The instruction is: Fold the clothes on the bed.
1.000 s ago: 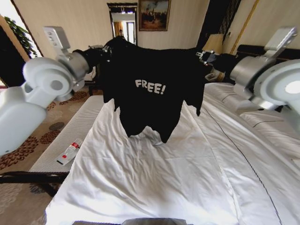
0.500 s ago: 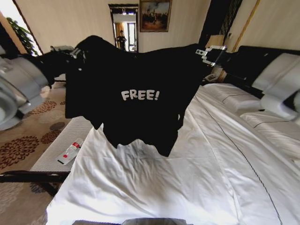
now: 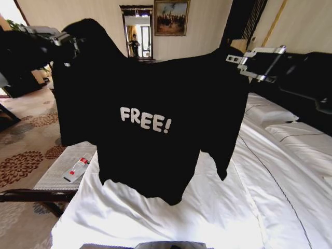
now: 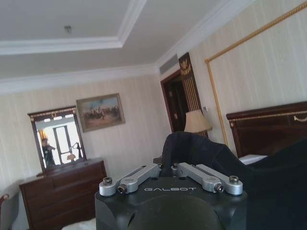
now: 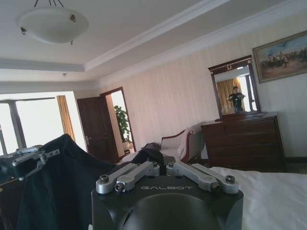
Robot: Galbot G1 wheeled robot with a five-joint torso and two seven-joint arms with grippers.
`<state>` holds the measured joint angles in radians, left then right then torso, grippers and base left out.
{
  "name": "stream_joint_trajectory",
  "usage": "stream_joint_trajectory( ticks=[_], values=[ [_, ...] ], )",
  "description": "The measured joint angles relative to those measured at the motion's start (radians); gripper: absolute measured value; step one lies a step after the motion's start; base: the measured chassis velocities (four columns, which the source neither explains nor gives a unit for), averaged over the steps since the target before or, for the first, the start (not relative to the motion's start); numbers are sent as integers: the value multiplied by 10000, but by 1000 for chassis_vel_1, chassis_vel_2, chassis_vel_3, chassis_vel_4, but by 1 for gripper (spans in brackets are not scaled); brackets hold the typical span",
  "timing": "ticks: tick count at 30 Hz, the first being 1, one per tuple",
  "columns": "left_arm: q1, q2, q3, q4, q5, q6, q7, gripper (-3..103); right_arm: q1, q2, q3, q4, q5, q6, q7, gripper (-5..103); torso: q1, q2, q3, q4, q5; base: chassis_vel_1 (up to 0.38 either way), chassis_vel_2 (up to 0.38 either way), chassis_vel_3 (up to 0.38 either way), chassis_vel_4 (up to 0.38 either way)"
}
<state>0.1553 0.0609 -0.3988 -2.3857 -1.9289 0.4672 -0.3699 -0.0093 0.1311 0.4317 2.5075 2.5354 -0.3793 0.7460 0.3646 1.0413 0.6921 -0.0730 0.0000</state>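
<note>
Above the bed (image 3: 290, 171), held high and spread wide: a black T-shirt (image 3: 155, 119) printed "FREE!" in white, front toward the head camera, lower hem hanging free just over the white sheets. Pinched at one shoulder by the left gripper (image 3: 70, 39), fingers closed on a bunched peak of cloth that rises above the grip; in the left wrist view the same dark fabric humped up right past the closed fingers (image 4: 139, 178). Pinched at the other shoulder by the right gripper (image 3: 239, 58), likewise clamped on the fabric, silver linkage angled up and away toward the headboard (image 3: 311, 59). Sleeves drooping at both sides, the one on the right arm's side dangling lower in a point. Beside the bed, on the left, a light bench (image 3: 62, 174) bearing a small red-and-white bottle (image 3: 77, 168) lying on its side.
</note>
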Motion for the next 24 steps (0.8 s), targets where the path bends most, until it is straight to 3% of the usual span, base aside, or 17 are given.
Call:
stream_joint_trajectory(
  ticks=[6, 12, 14, 16, 18, 24],
  values=[
    [-417, 157, 177, -465, -796, 291, -319, 0, 338, -232, 150, -26, 876, 141, 449, 1, -1, 1, -2, -1, 2, 0, 0, 0, 0],
    [285, -222, 265, -782, -531, 441, -644, 0, -570, 355, 69, -42, 420, 268, 838, 1, -2, 1, -2, 0, 0, 0, 0, 0, 0],
    [1687, -1032, -360, -850, 664, 573, -757, 0, -1851, 821, -28, -58, -976, 431, 919, 1, 1, 1, 0, 0, 3, 0, 0, 0, 0],
    [2009, -1248, -412, -856, 963, 652, -793, 0, -2251, 930, -37, -62, -1306, 434, 911, 1, 0, 0, 0, -1, 2, 0, 0, 0, 0],
    [2856, -2125, -187, -854, 2031, 882, -989, 0, -4034, 1432, -122, -70, -2567, 387, 806, 1, 1, -1, 2, -3, 1, 0, 0, 0, 0],
    [3488, -3259, 873, -533, 3340, 1098, -1316, 0, -6451, 2486, -241, -94, -4690, -75, 220, 1, 0, -1, 1, 0, 3, 0, 0, 0, 0]
  ],
)
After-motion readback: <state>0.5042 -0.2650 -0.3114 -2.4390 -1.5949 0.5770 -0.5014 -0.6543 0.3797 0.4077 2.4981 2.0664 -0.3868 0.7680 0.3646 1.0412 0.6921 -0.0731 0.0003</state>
